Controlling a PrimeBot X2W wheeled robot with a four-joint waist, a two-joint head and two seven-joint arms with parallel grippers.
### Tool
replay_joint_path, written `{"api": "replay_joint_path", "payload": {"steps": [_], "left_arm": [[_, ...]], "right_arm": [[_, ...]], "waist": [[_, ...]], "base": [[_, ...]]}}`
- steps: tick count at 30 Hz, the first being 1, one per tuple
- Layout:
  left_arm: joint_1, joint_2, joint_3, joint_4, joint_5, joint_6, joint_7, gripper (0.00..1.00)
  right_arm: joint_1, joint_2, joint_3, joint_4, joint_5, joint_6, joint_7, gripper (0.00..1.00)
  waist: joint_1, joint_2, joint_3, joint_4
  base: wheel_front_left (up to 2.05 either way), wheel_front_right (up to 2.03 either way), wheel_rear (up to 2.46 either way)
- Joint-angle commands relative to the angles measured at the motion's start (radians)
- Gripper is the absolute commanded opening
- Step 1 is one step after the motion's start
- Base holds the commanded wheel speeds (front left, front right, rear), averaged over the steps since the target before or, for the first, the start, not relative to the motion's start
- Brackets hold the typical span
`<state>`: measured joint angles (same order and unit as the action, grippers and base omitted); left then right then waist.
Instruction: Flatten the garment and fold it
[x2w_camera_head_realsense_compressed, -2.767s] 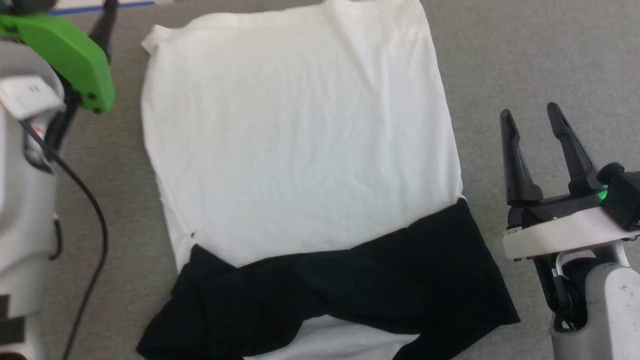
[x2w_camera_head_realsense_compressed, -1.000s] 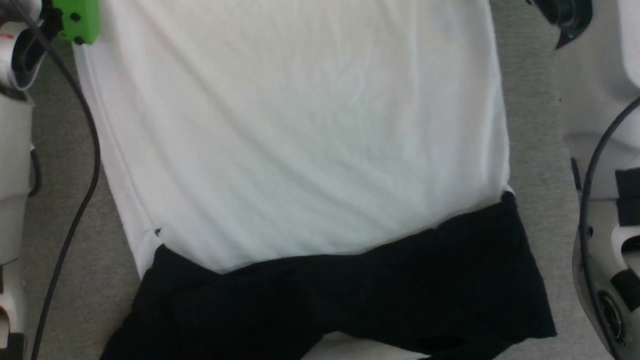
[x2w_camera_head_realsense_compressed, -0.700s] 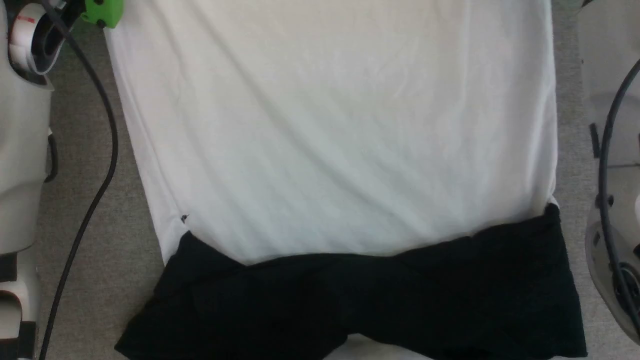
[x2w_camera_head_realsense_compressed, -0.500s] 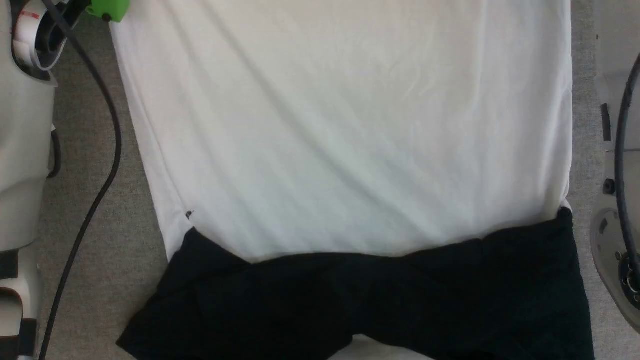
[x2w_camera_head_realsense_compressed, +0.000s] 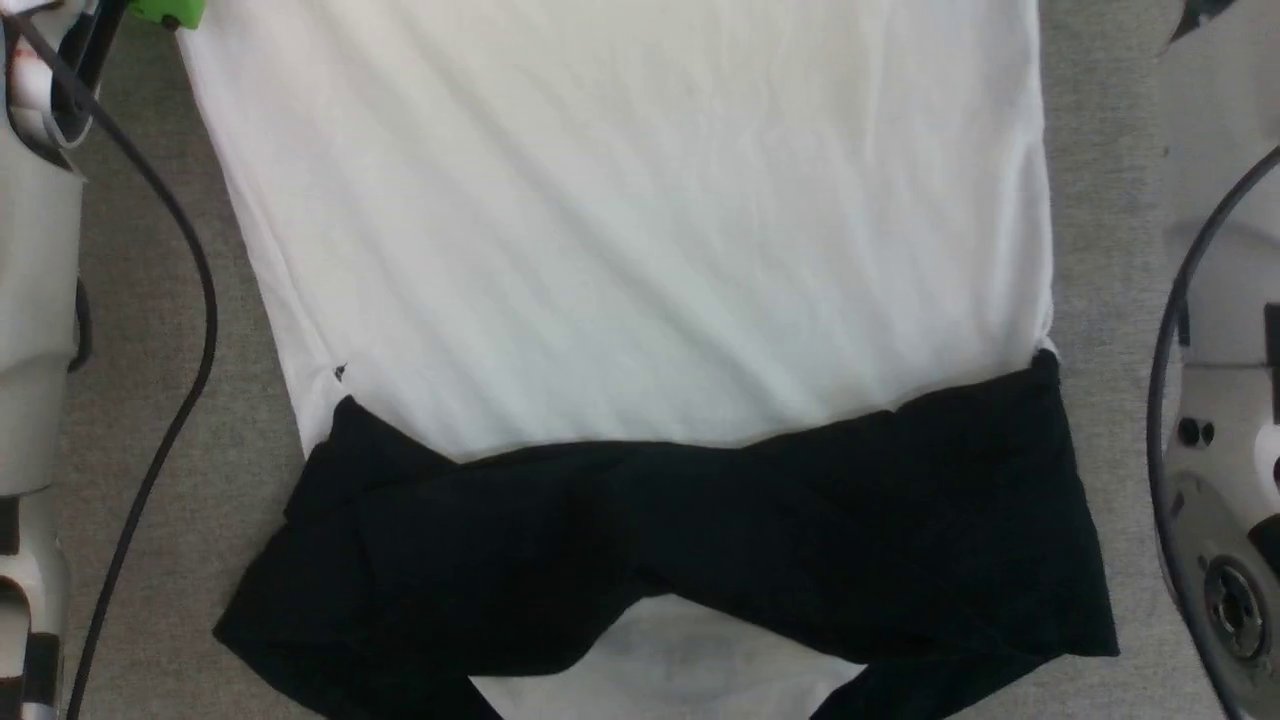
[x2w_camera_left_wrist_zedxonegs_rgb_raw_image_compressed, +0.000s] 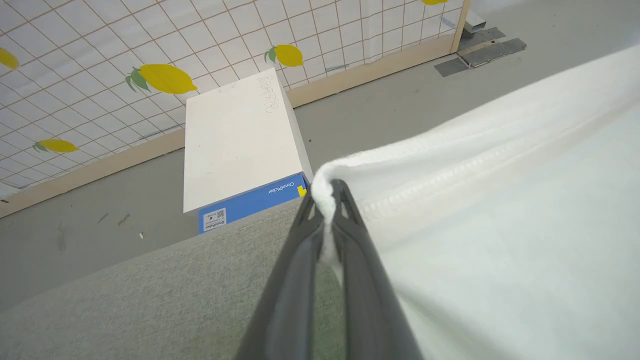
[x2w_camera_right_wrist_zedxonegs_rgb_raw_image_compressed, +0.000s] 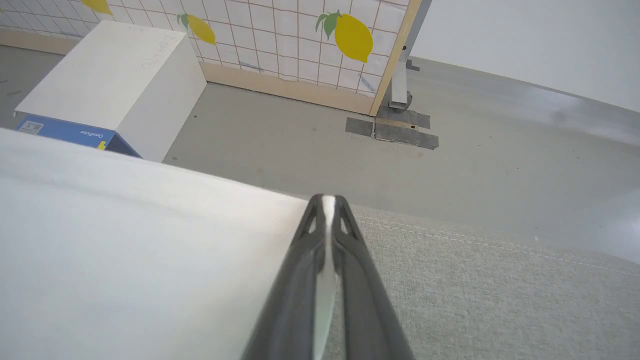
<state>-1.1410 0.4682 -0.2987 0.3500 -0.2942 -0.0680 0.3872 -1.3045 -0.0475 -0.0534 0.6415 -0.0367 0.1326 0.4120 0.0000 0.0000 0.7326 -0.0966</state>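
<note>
**Though cropped up top, pinched at both corners**

Got the garment (x2w_camera_head_realsense_compressed: 620, 250) spread flat on the grey desk (x2w_camera_left_wrist_zedxonegs_rgb_raw_image_compressed: 150, 290), black sleeves (x2w_camera_head_realsense_compressed: 700, 540) crossed over its near end. Can't see the far hem in the head view, cut off at the top; neck end cut off at the bottom. Left gripper (x2w_camera_left_wrist_zedxonegs_rgb_raw_image_compressed: 327, 195): clamped on the far-left hem corner. Right gripper (x2w_camera_right_wrist_zedxonegs_rgb_raw_image_compressed: 327, 200): squeezed onto a thin white sliver at the far-right corner. Past the far edge, white box (x2w_camera_left_wrist_zedxonegs_rgb_raw_image_compressed: 235, 140) on the floor (x2w_camera_right_wrist_zedxonegs_rgb_raw_image_compressed: 300, 130), lemon-print panel (x2w_camera_left_wrist_zedxonegs_rgb_raw_image_compressed: 100, 50) behind.
</note>
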Motion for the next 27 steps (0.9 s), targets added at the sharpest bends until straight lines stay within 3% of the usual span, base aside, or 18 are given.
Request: {"api": "replay_joint_path", "payload": {"steps": [1, 7, 15, 21, 27], "left_arm": [[0.022, 0.002, 0.011, 0.011, -0.012, 0.01, -0.023, 0.0], [0.17, -0.021, 0.032, -0.006, -0.094, -0.008, -0.099, 0.0], [0.532, -0.025, 0.031, -0.17, -0.197, -0.02, -0.133, 0.0], [0.814, -0.024, 0.034, -0.311, -0.246, 0.019, -0.143, 0.0], [1.026, -0.05, 0.018, -0.408, -0.273, 0.065, -0.159, 0.0]], "right_arm": [[0.038, -0.003, 0.01, -0.01, 0.028, -0.002, -0.029, 0.0], [0.207, -0.04, 0.104, -0.107, 0.155, -0.002, -0.104, 0.0], [0.571, -0.136, 0.183, -0.39, 0.295, -0.002, -0.063, 0.0], [0.871, -0.163, 0.126, -0.619, 0.324, -0.002, 0.038, 0.0], [1.138, -0.125, 0.043, -0.787, 0.317, -0.002, 0.138, 0.0]], "waist": [[0.0, 0.0, -0.066, -0.013], [0.0, 0.0, -0.21, -0.006], [0.0, 0.0, -0.409, 0.014], [0.0, 0.0, -0.494, 0.037], [0.0, 0.0, -0.536, 0.067]], "base": [[0.0, 0.0, 0.0], [0.0, 0.0, 0.0], [0.0, 0.0, 0.0], [0.0, 0.0, 0.0], [0.0, 0.0, 0.0]]}}
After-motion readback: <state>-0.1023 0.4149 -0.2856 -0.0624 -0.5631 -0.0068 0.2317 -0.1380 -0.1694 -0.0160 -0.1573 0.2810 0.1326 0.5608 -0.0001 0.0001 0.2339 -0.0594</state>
